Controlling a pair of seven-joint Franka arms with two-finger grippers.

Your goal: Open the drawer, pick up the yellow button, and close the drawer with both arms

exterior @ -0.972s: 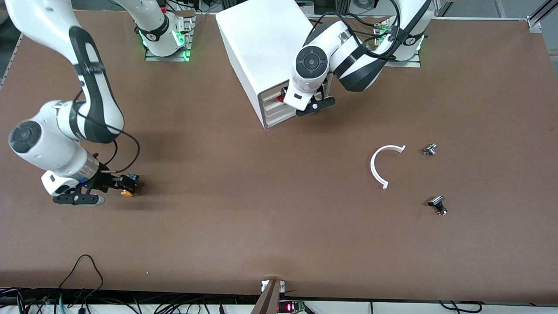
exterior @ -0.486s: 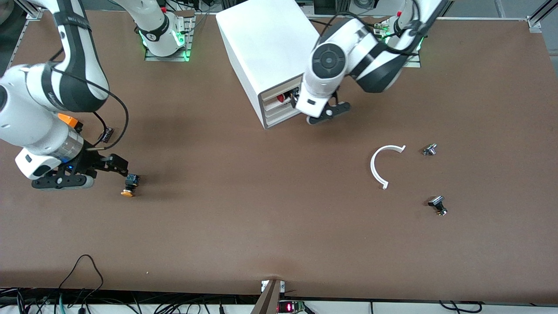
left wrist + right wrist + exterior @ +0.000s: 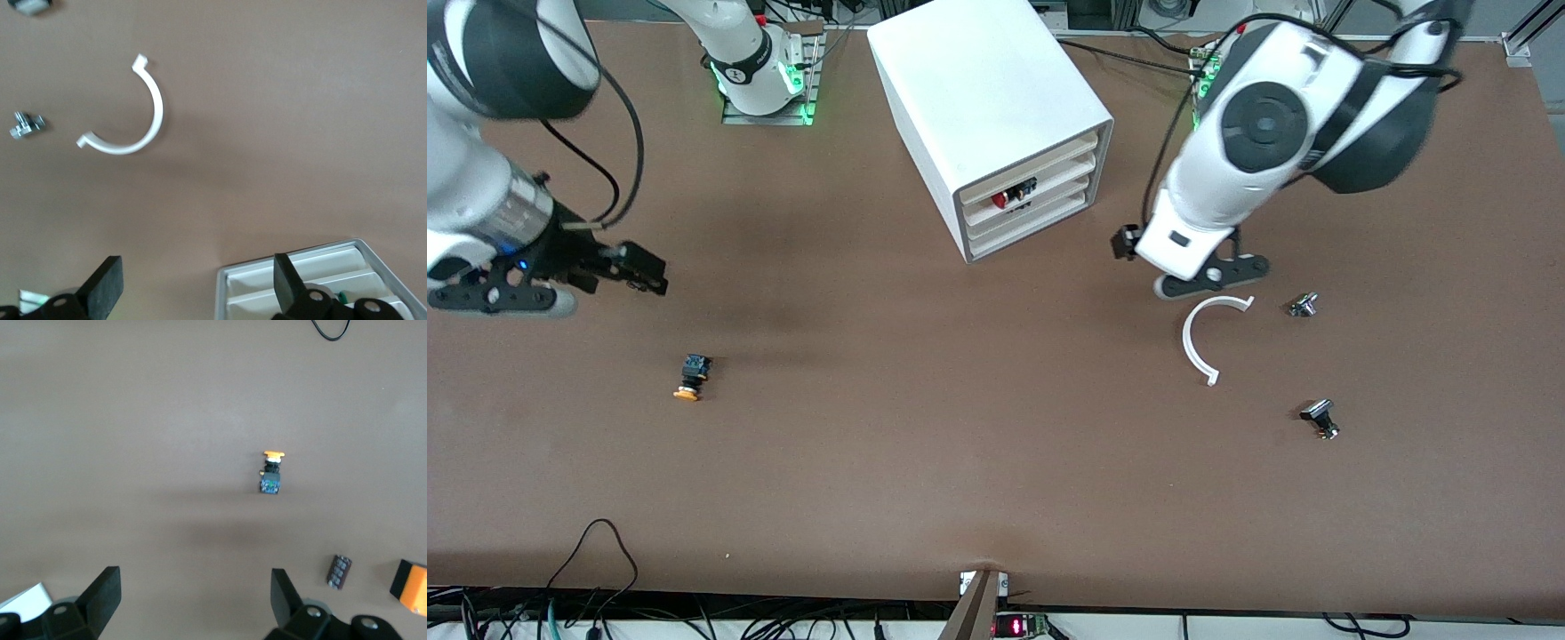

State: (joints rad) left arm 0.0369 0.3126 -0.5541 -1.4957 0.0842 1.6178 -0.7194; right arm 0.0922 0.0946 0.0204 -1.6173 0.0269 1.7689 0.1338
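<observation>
The button point(image 3: 690, 378), orange cap on a black-and-blue body, lies alone on the brown table toward the right arm's end; the right wrist view shows it too point(image 3: 271, 475). My right gripper point(image 3: 651, 274) hangs open and empty above the table, apart from the button. The white cabinet point(image 3: 978, 89) stands mid-table near the bases. Its top drawer point(image 3: 1040, 163) looks about flush with the others. My left gripper point(image 3: 1134, 244) is open and empty, over the table between the cabinet and a white half ring. The left wrist view shows the cabinet front point(image 3: 320, 280) by one finger.
A red-capped button point(image 3: 1002, 198) shows at the cabinet front. Toward the left arm's end lie a white half ring point(image 3: 1199, 342), a small metal part point(image 3: 1304, 305) and a black-capped part point(image 3: 1319, 418). The right wrist view shows a dark component point(image 3: 340, 571) and an orange box point(image 3: 413, 587).
My right gripper has risen and drawn back from the button, which stays where it lay. My left gripper has left the cabinet front and swung out toward the white half ring.
</observation>
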